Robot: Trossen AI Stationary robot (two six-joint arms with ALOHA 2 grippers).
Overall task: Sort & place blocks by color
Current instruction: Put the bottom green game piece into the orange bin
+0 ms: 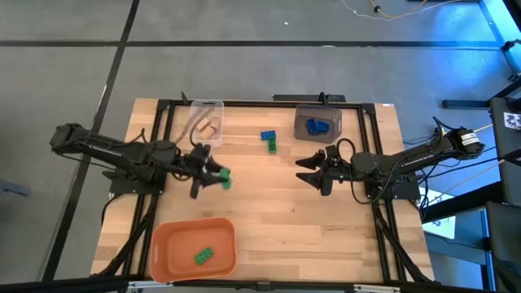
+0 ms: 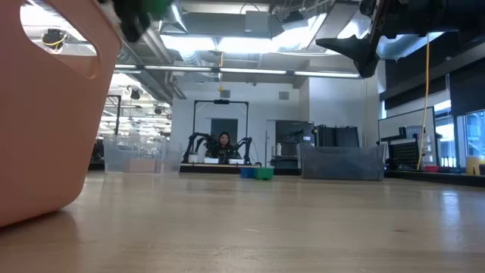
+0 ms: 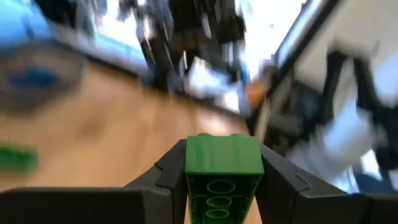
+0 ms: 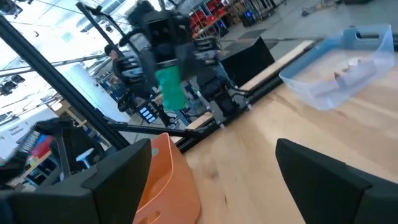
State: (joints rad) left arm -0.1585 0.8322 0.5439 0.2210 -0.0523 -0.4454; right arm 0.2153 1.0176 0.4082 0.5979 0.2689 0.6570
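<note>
My left gripper [image 1: 216,174] is shut on a green block [image 1: 225,178] and hangs over the table's left middle, above the wood. In the left wrist view the green block [image 3: 222,163] fills the gap between the fingers. My right gripper [image 1: 308,169] stands open and holds nothing at the right middle, pointing toward the left arm. A blue block and a green block [image 1: 269,141] sit together on the table at the far middle. Another green block [image 1: 203,255] lies in the orange bin [image 1: 167,244]. My left gripper pinches the green block by two opposite sides [image 3: 189,177] between its two fingers [image 3: 163,179]. The fingers lie level and point toward the table's right. The block is lifted clear of the table, and its hollow underside [image 3: 219,200] faces the wrist camera.
A clear bin [image 1: 213,107] with tan blocks stands at the far left. At the far right a grey bin [image 1: 303,114] holds two blue blocks [image 1: 317,125]. The orange bin sits at the near left edge. Bare wood lies between the two grippers.
</note>
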